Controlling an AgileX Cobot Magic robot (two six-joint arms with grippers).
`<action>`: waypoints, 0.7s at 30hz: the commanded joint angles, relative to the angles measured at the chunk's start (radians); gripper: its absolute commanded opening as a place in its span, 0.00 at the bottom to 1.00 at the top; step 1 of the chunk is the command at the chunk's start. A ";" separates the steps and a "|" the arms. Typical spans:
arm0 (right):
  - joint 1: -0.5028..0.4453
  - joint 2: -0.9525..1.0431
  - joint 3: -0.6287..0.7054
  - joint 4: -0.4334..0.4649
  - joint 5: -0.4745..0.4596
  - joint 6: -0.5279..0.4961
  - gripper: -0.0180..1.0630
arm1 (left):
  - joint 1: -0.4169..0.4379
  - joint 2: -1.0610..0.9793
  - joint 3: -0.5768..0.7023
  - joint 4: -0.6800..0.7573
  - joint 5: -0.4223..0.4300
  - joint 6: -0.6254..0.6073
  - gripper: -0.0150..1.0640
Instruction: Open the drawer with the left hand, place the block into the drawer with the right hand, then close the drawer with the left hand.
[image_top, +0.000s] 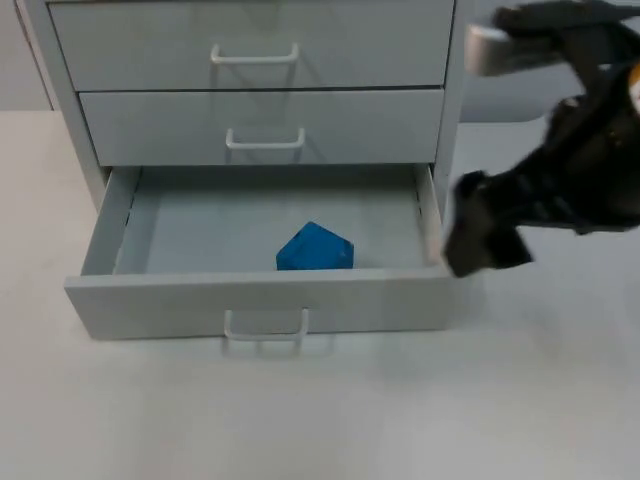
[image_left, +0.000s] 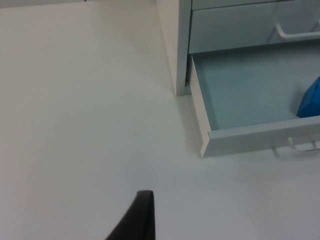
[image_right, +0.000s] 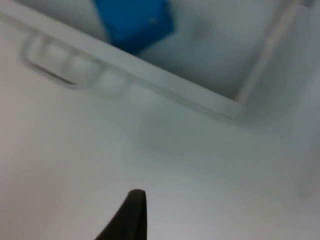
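The cabinet's bottom drawer (image_top: 150, 295) stands pulled out, its handle (image_top: 265, 330) facing the table's front. A blue block (image_top: 315, 248) lies inside, near the drawer's front wall and a little right of centre. My right gripper (image_top: 482, 238) hangs just outside the drawer's right front corner, above the table and apart from the block. In the right wrist view the block (image_right: 135, 22) sits behind the drawer front (image_right: 165, 82). My left gripper (image_left: 142, 215) is over bare table to the left of the drawer's corner (image_left: 205, 145); the block's edge (image_left: 311, 97) peeks in there.
Above the open drawer, the top drawer (image_top: 150, 45) and middle drawer (image_top: 150, 125) are shut. White table (image_top: 320, 420) stretches in front of the cabinet and to both sides. A grey wall stands behind.
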 joint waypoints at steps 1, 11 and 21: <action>-0.072 -0.013 0.022 0.038 0.025 -0.063 0.99 | 0.003 -0.004 0.003 0.001 -0.004 -0.001 0.99; -0.376 -0.210 0.140 0.157 0.074 -0.267 0.99 | 0.003 -0.004 0.003 0.016 -0.012 -0.001 0.99; -0.450 -0.414 0.140 0.263 0.170 -0.444 0.99 | 0.003 -0.004 0.003 0.024 -0.085 -0.003 0.99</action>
